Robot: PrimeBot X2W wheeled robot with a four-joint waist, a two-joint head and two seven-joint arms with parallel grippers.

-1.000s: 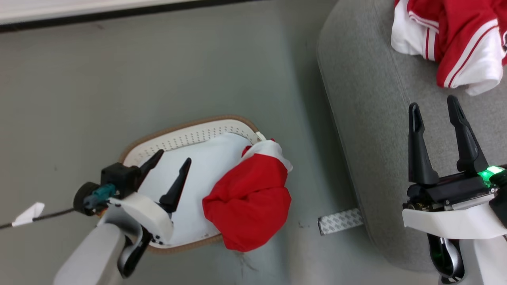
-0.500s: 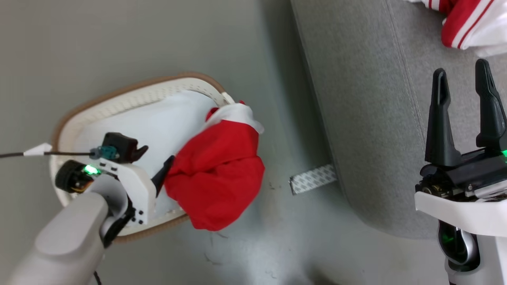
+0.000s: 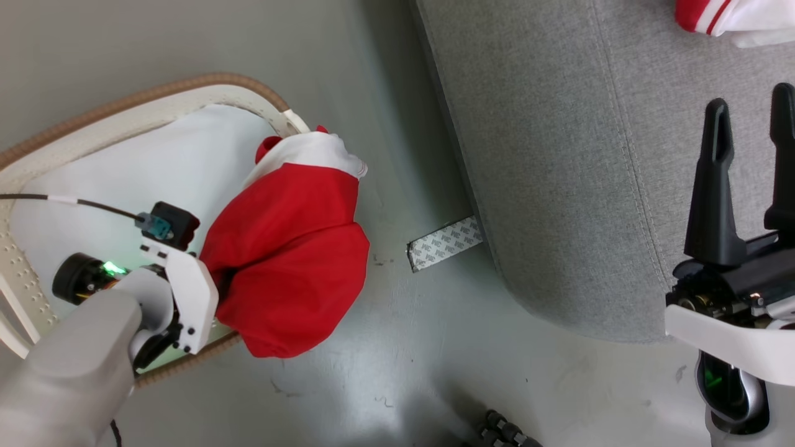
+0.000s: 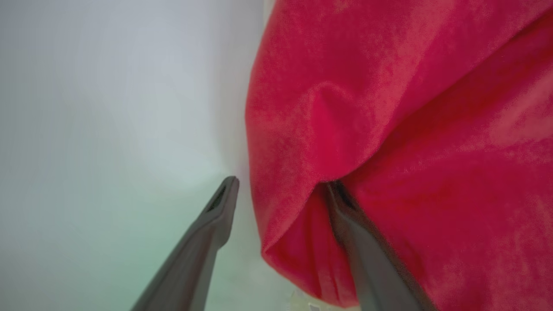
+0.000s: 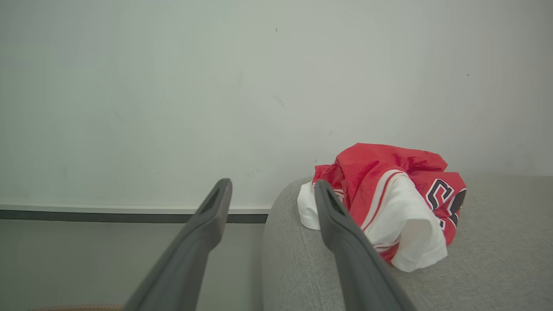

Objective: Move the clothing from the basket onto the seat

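Observation:
A plain red garment with white trim (image 3: 292, 248) hangs over the right rim of the cream basket (image 3: 155, 96), bulging out above the floor. In the head view my left arm's white wrist housing (image 3: 183, 298) sits against the cloth and one finger is buried in it. My left gripper (image 4: 283, 183) is open: one finger lies over the pale cushion (image 4: 108, 108), the other is tucked under a red fold (image 4: 389, 129). The "23" jersey (image 5: 389, 194) lies on the grey seat (image 3: 559, 155). Above the seat, my right gripper (image 3: 751, 99) is open and holds nothing.
A strip of patterned white tape (image 3: 444, 243) lies on the grey floor at the foot of the seat. A thin black cable (image 3: 62, 202) runs to my left wrist. A dark ribbed object (image 3: 503, 431) shows at the bottom edge. A wall with a dark baseboard (image 5: 129, 214) stands behind.
The camera has dipped and the whole picture shifted. My left gripper has moved right across the cushion into the red garment, and one finger is now under the cloth. The right gripper stays open.

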